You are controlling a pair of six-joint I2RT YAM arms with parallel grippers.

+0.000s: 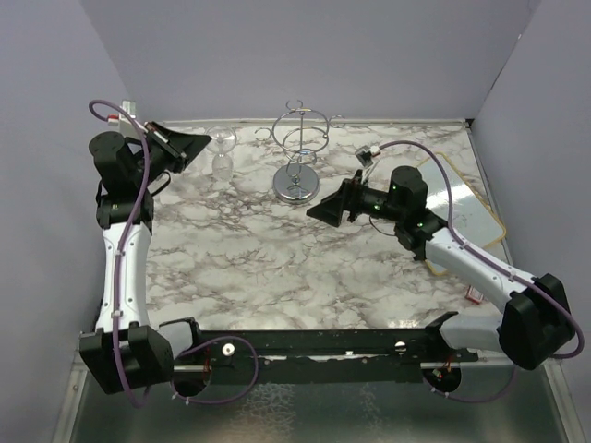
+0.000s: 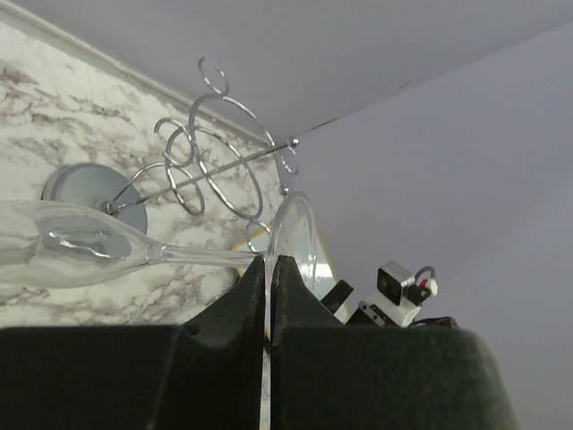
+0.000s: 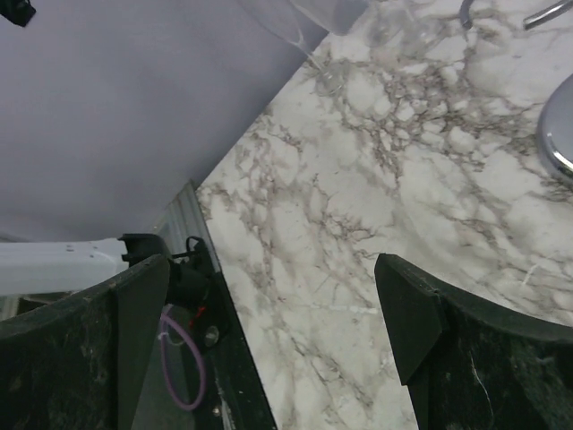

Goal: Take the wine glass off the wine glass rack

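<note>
We hold the wine glass (image 1: 223,153) inverted, long axis parallel to the post of the wine glass rack (image 1: 300,152) and just left of its loops, stem clamped in the left hand (image 1: 207,143), while the right hand (image 1: 319,210) waits farther off, fingers apart.

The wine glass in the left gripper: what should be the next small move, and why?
Probably move the wine glass toward the open right gripper to hand it over. The left gripper is shut on its stem near the foot, and in the top view the glass seems apart from the ring arms of the wine glass rack, to its left.
</note>
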